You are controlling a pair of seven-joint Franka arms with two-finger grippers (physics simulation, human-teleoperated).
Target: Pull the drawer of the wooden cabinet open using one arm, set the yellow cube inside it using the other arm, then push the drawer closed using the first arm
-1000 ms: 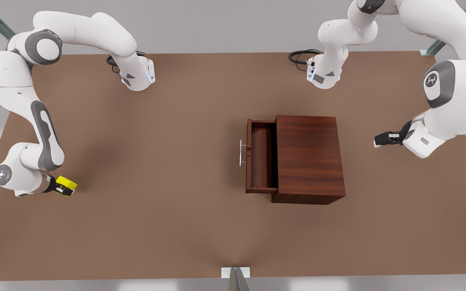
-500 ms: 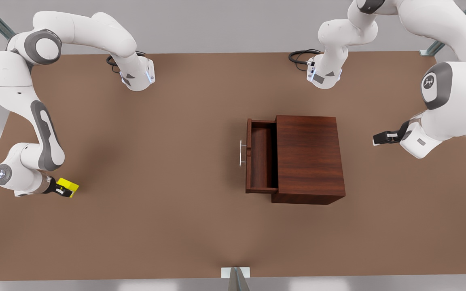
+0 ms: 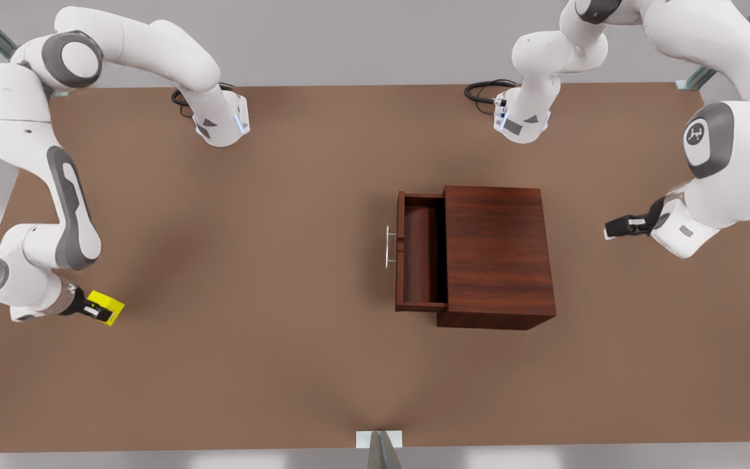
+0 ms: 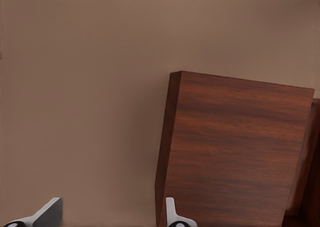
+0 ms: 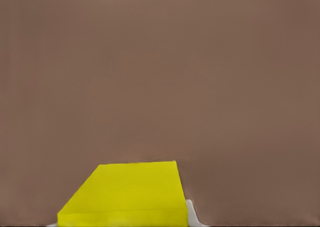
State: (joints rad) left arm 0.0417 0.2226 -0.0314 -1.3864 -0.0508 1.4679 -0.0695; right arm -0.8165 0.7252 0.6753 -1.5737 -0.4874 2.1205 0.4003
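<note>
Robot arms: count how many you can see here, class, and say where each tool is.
2. The right tool, at the front view's left, grips the yellow cube. The left tool waits open to the right of the wooden cabinet.

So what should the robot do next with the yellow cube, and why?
Probably lift the cube and carry it toward the drawer. The right gripper sits around it far out at the front view's left, low by the table, and the drawer is already open and empty. The left gripper waits, open, to the right of the cabinet.
</note>
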